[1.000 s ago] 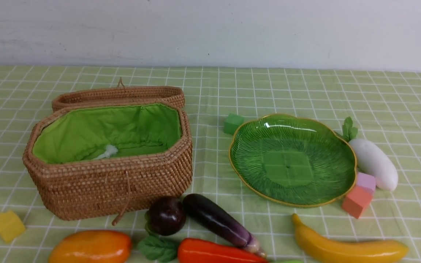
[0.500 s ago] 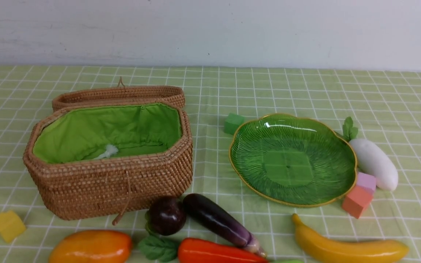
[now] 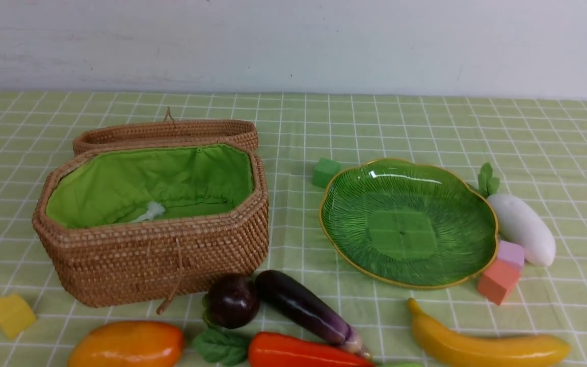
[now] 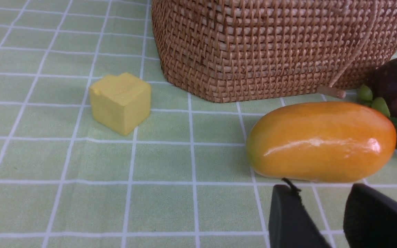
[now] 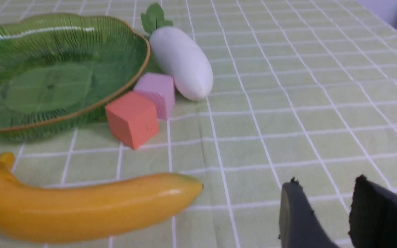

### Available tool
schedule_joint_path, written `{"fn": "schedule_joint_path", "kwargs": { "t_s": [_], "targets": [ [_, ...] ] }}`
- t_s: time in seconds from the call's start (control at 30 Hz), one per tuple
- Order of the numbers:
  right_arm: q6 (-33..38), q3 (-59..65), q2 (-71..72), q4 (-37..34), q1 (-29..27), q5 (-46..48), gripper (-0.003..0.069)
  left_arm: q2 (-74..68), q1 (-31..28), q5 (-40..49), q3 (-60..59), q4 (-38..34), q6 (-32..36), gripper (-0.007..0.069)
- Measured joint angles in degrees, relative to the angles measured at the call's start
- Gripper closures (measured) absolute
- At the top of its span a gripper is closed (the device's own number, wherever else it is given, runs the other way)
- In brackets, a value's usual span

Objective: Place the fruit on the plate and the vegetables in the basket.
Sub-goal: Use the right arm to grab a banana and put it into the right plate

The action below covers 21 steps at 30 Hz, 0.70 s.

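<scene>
Two end effectors, L (image 4: 321, 193) & R (image 5: 324, 187), parted, empty; banana (image 3: 482, 342) crosswise, stem twd plate (image 3: 405, 224).

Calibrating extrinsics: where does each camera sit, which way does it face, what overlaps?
Front: between the arms, facing forward over basket and plate; no robot parts.
Left wrist: on left arm, low, facing mango; left gripper shows.
Right wrist: on right arm, facing banana, radish; right gripper shows.
Shared: front and right wrist see banana.
</scene>
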State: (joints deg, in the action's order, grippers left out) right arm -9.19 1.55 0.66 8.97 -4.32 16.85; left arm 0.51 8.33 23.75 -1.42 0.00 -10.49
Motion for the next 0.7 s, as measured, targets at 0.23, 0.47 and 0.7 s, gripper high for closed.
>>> {"fn": "schedule_joint_path", "kwargs": {
  "t_s": [0.23,0.47,0.7],
  "targets": [
    [-2.28,0.07,0.00,0.00,0.00,-24.61,0.0417,0.00,0.00,0.00,0.00,0.00,0.00,0.0386],
    [-10.43,-0.02,0.00,0.37,0.00,-52.51,0.0417,0.00,0.00,0.00,0.00,0.00,0.00,0.0386],
    [-22.81,-18.44,-2.82,0.15,0.00,-44.49,0.0417,0.00,0.00,0.00,0.00,0.00,0.00,0.0386]
  ]
}}
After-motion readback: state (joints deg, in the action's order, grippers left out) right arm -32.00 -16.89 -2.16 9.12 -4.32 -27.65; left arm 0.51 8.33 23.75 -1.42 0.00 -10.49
